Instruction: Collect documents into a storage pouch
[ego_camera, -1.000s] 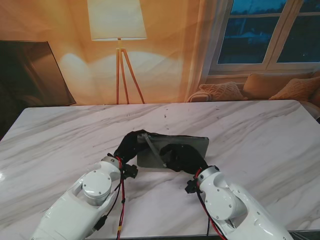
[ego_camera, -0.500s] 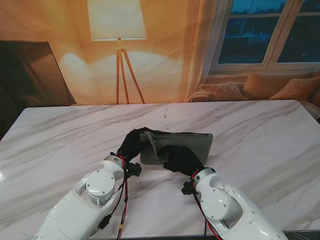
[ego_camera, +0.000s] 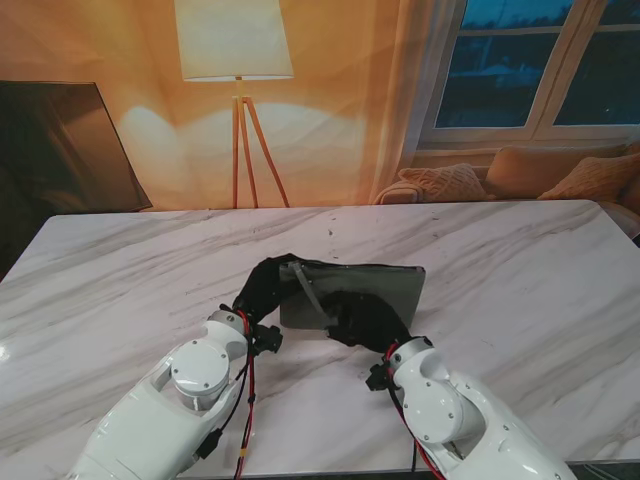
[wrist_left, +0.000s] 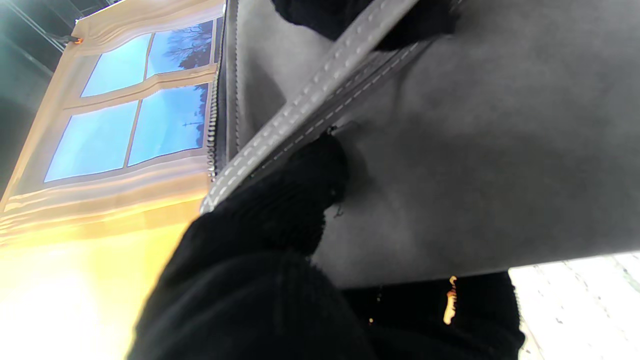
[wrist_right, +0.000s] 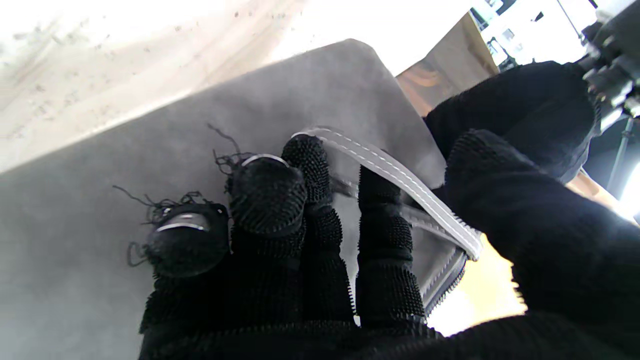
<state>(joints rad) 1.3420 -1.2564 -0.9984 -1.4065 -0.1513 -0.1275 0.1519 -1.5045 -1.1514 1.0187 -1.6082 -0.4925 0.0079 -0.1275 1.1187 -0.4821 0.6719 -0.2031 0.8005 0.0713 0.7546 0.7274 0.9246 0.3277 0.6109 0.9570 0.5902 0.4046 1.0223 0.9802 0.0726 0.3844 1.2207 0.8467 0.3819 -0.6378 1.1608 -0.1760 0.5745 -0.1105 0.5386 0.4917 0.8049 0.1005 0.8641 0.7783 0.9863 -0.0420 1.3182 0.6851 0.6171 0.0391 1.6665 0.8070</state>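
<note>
Left hand (ego_camera: 262, 289), right hand (ego_camera: 362, 317), 2 gripping 1 grey pouch (ego_camera: 385, 290), marble table (ego_camera: 520, 270)

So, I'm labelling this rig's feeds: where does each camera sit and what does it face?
Stand: above the shoulders, facing down on the table; shows both arms, left hand, right hand, on the pouch.
Left wrist: along gloved fingers at the strap.
Right wrist: along fingers on the pouch.
All share the pouch and strap.
</note>
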